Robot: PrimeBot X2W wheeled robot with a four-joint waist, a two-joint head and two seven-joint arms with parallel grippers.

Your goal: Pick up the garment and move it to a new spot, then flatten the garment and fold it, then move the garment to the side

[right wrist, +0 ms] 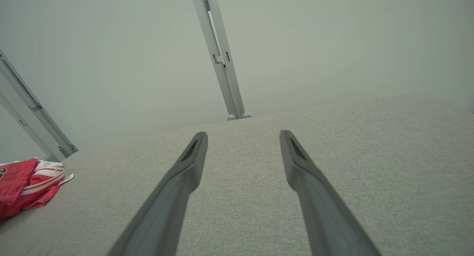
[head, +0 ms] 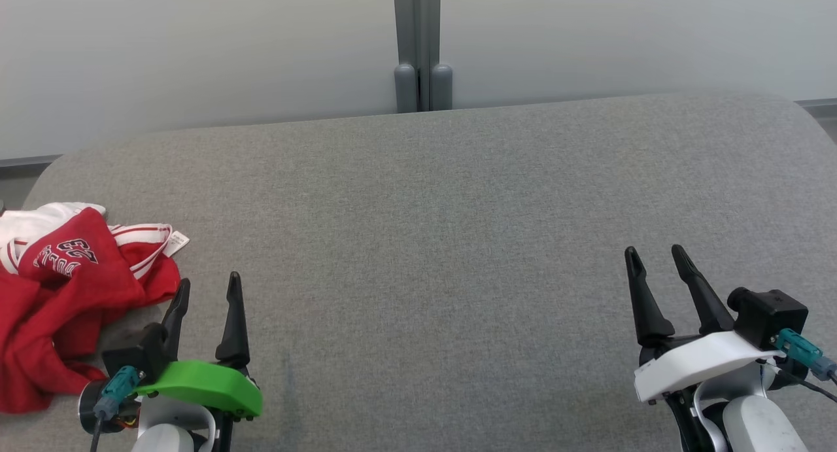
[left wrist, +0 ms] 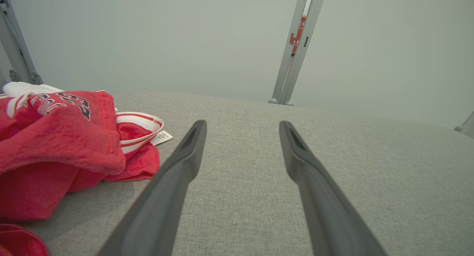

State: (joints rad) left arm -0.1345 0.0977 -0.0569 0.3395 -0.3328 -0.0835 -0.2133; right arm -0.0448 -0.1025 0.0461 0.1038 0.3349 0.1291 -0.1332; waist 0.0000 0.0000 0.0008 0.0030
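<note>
The left claw (head: 209,278) is spread and empty over the front left part of the grey fabric-covered surface (head: 425,210), its dark fingers pointing toward the far edge. Just beside it, at the surface's left edge, lies the crumpled red garment with white striped trim (head: 65,295), bunched in a heap with a small white label (head: 176,243) sticking out. A grey metal post (head: 422,46) rises behind the far edge. Near the front right corner, the right claw (head: 653,248) is likewise spread, holding nothing.
</note>
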